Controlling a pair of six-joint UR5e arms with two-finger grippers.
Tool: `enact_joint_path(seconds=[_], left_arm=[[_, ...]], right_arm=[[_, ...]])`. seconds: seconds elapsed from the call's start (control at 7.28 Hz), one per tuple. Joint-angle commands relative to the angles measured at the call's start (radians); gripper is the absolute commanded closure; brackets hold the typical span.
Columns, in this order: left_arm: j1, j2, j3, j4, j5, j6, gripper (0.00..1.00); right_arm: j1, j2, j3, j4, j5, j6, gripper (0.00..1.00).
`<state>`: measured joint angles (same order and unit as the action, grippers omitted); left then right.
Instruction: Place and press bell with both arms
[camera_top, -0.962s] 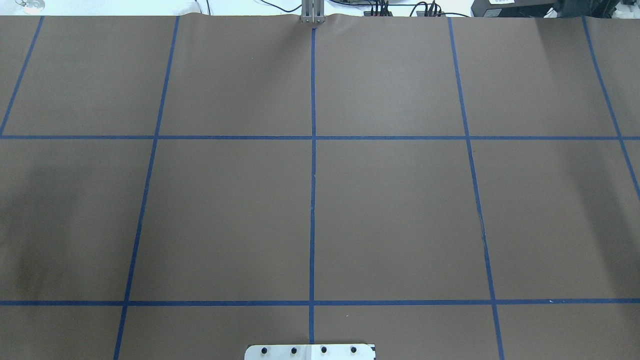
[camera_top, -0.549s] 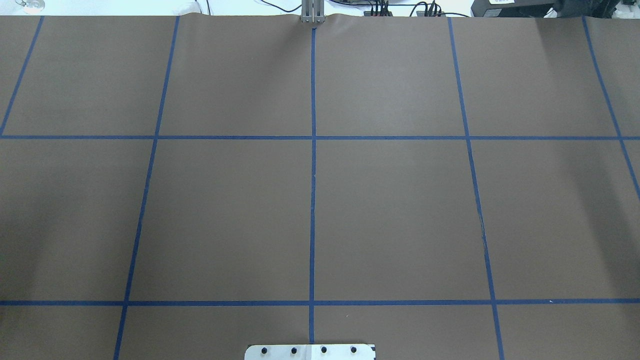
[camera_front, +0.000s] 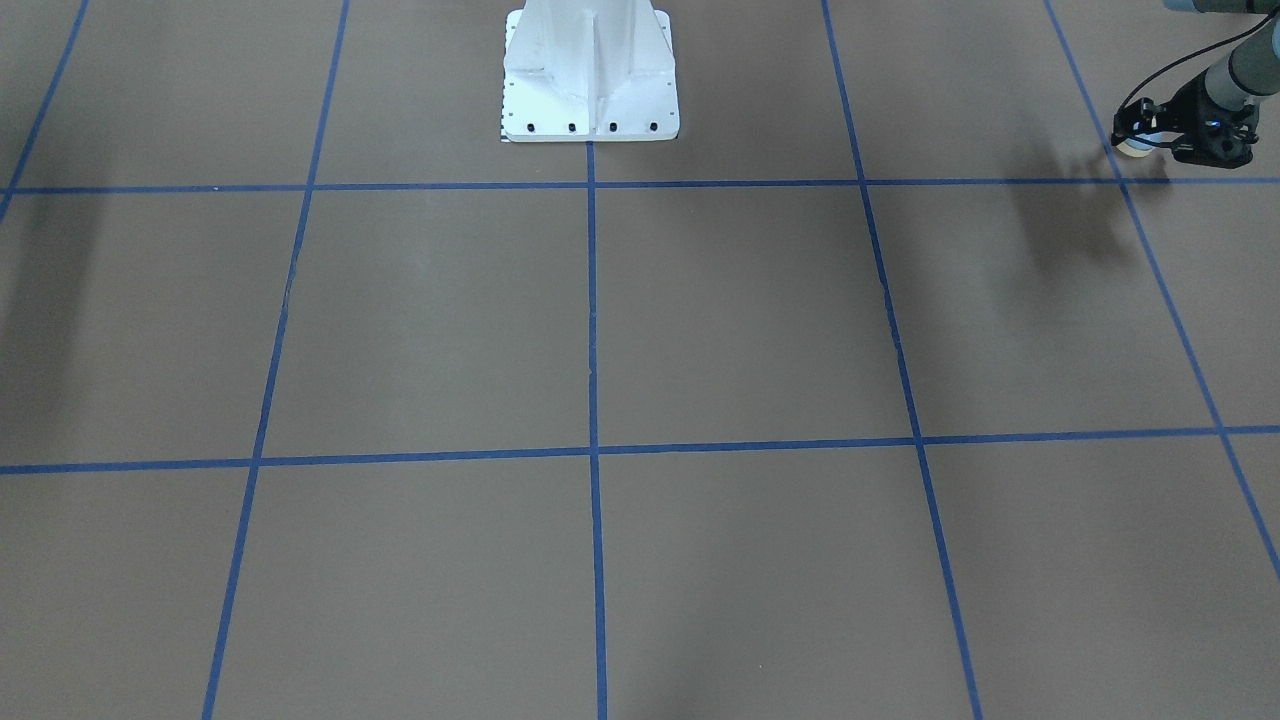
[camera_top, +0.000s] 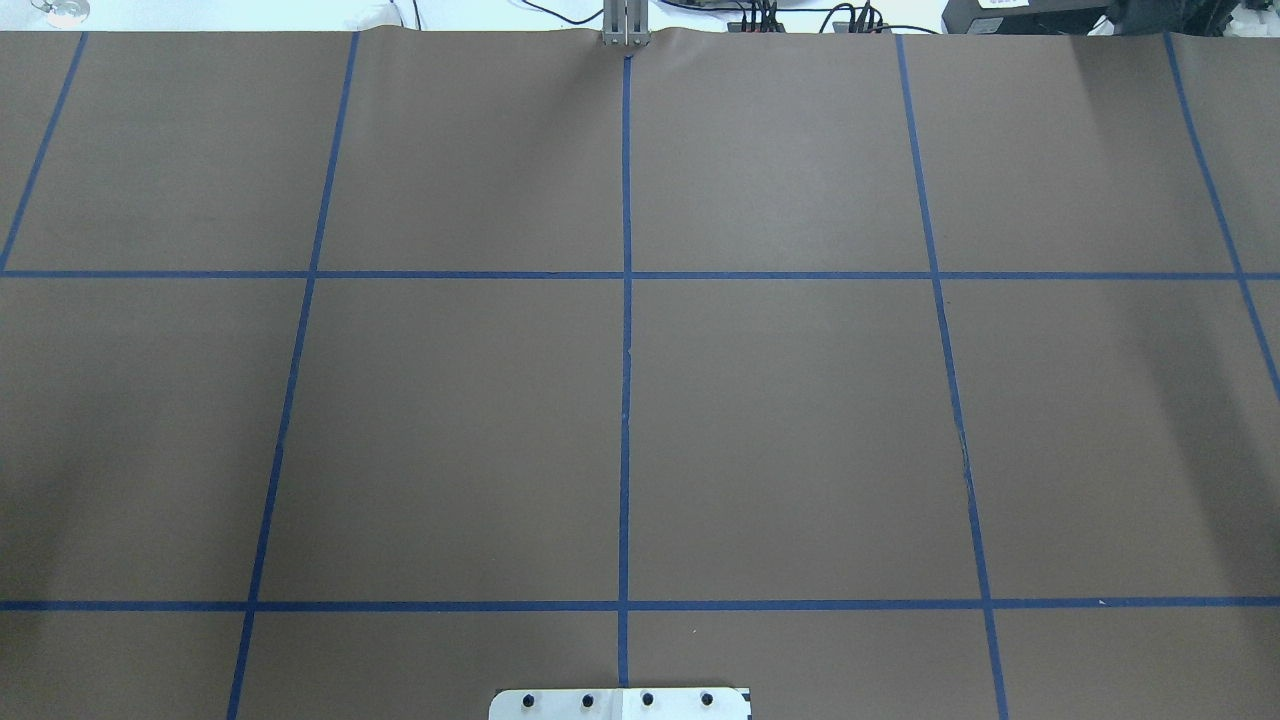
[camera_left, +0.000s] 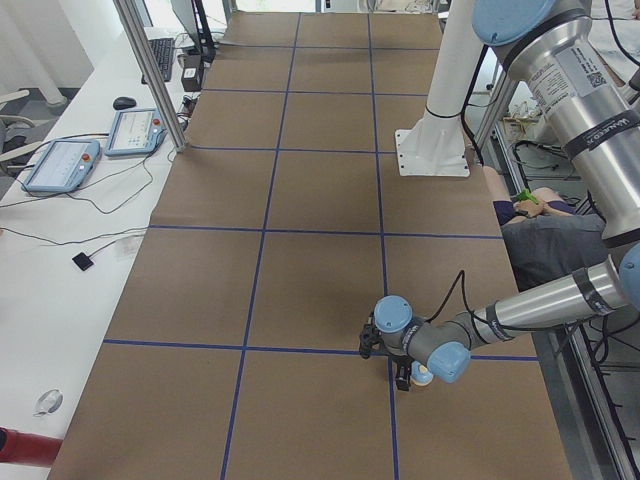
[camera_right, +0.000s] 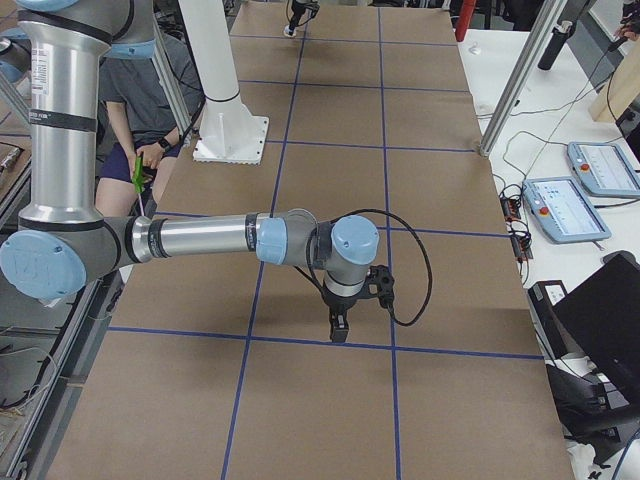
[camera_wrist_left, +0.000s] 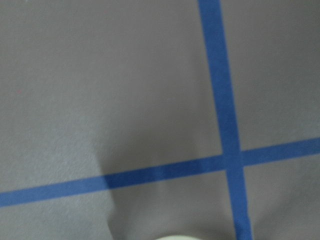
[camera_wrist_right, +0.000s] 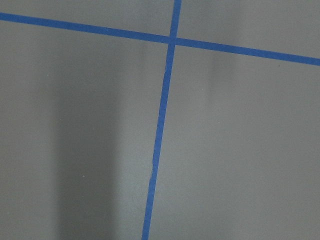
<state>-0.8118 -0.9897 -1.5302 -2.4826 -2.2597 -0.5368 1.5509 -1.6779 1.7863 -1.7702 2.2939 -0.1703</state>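
The bell (camera_front: 1134, 148) is small, with a cream rim, and sits at the tip of my left gripper (camera_front: 1150, 140) at the far right of the front-facing view, near a blue tape crossing. My left gripper is open beside it. In the exterior left view the bell (camera_left: 423, 374) stands on the table by the near arm's gripper (camera_left: 405, 372). A cream edge of the bell (camera_wrist_left: 175, 238) shows at the bottom of the left wrist view. My right gripper (camera_right: 340, 328) points down over the brown mat in the exterior right view only, and it is open.
The white pedestal (camera_front: 590, 70) stands at the robot's edge of the table (camera_top: 800, 420), which is brown with a blue tape grid. A seated person (camera_left: 540, 230) is beside the pedestal. Pendants (camera_left: 60, 165) and cables lie on the white bench along the far side.
In the overhead view the soft shadow at the left has drifted toward the left edge. No arm or bell shows in that view in any frame.
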Motion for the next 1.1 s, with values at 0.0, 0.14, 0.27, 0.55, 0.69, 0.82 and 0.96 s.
enact_joint_path(seconds=[0.0,0.14,0.27,0.55,0.69,0.82,0.96], left_arm=[[0.010,0.009,-0.002,-0.018,-0.003,-0.002,0.00],[0.011,0.009,-0.002,-0.021,-0.012,-0.002,0.00],[0.013,0.009,-0.002,-0.039,-0.015,-0.005,0.00],[0.016,0.009,-0.001,-0.039,-0.017,-0.005,0.00],[0.022,0.009,-0.001,-0.039,-0.021,-0.005,0.00],[0.028,0.008,-0.001,-0.039,-0.021,-0.005,0.00],[0.031,0.008,-0.001,-0.039,-0.021,-0.005,0.00]], right_arm=[[0.000,0.001,0.001,0.000,0.001,0.000,0.00],[0.000,0.001,0.001,0.000,0.001,0.000,0.00],[0.000,0.003,0.001,0.000,-0.001,0.000,0.00],[0.000,0.003,-0.001,0.002,0.001,0.002,0.00],[0.000,0.003,-0.001,0.000,0.001,0.000,0.00],[0.000,0.003,-0.001,0.000,0.001,0.000,0.00],[0.000,0.004,-0.001,0.000,0.001,0.002,0.00]])
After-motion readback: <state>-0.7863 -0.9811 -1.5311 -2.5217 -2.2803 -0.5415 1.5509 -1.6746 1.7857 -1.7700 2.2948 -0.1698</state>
